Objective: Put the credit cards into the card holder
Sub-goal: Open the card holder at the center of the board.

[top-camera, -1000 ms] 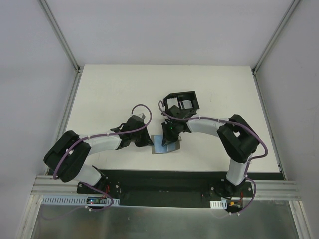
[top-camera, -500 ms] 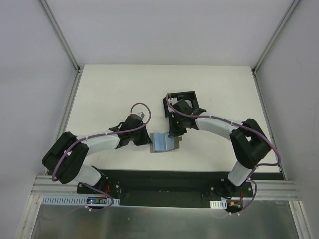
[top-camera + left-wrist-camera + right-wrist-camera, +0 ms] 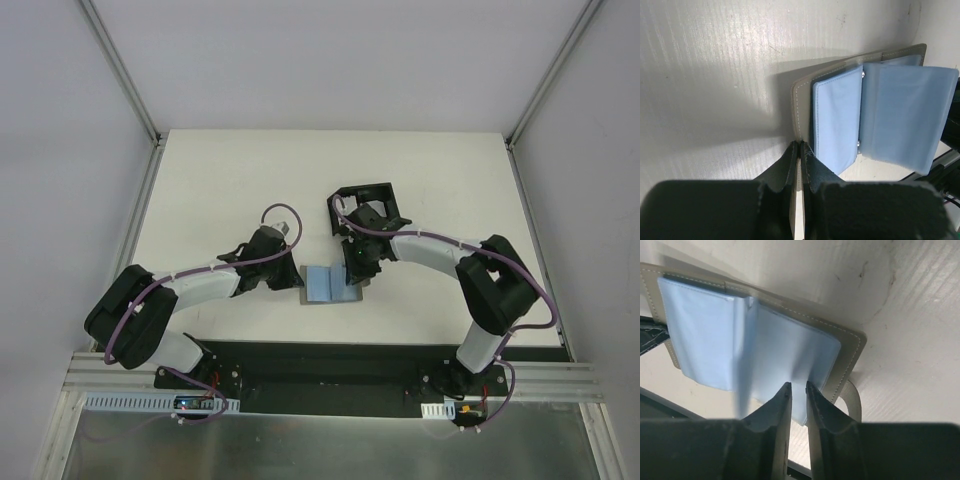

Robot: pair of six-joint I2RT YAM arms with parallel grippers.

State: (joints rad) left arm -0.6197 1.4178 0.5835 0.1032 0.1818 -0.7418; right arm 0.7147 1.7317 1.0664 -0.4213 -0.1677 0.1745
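White counter: bare matte sheet under both tools, carrying everything below.
Black tray: behind the right tool, on its far side and close to its wrist. That arm partly covers it and its contents cannot be read.
Card holder: lies opened flat between the two tools with the grey cover down and the pale blue inside up. Its long axis runs from one tool across to the other.
Left tool: closed, pinching the grey cover's near-left edge at its very tips and pinning the holder to the counter.
Right tool: jaws parted by a narrow slit with nothing seen clamped. The tips hang over the holder's right half, just inside the cover's stitched edge.
Blue sleeves: one leaf stands lifted, to the left of the right tool's tips.
Closing tab: grey loop curling out just beside the right tool's outer finger.
Credit cards: none can be made out in any view.
Coming move, as a judgement: the right arm is the nearer and freer one. A card must enter along the sleeve's opening, under that arm's tips.
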